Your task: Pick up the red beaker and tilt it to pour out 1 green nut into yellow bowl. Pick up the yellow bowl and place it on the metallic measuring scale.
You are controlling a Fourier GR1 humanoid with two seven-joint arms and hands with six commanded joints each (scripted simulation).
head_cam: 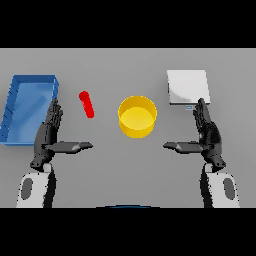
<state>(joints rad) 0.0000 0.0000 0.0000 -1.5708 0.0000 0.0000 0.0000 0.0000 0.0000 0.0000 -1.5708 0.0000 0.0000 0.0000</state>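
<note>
Mid-tabletop (100, 170), roughly centred between the side edges: yellow bowl (137, 116), upright, opening facing up, inside looks plain yellow. Can't tell if anything is in it.

Left of the bowl, clear gap between them: red beaker (87, 104). Shows as a slim red shape, slanted, upper end leaning toward the left edge. Can't tell whether it is lying down or standing tilted. Green nut not discernible.

Toward the left edge: blue tray (15, 107), open-topped, raised walls, set at a slight angle to the tabletop edge. Inside floor looks bare blue.

Toward the right edge, far side: scale (187, 86), flat pale grey square plate, small blue mark at its near edge. Nothing on it. Well apart from the bowl.

Left hand (50, 135): near-left area, fingers straight and pointing away toward the far edge, thumb stuck out sideways toward the middle. Spread, holding nothing. Fingertips sit just beside the middle of the tray's right wall; can't tell if they touch it. Beaker is near it, to the right of the fingertips, not touching.

Right hand (207, 135): near-right area, mirror pose. Fingers straight, thumb out toward the middle, spread, holding nothing. Fingertips reach up to the scale's near edge by the blue mark; contact unclear.

Bowl sits between the two hands and a bit further toward the far edge than both thumbs, touching neither.
</note>
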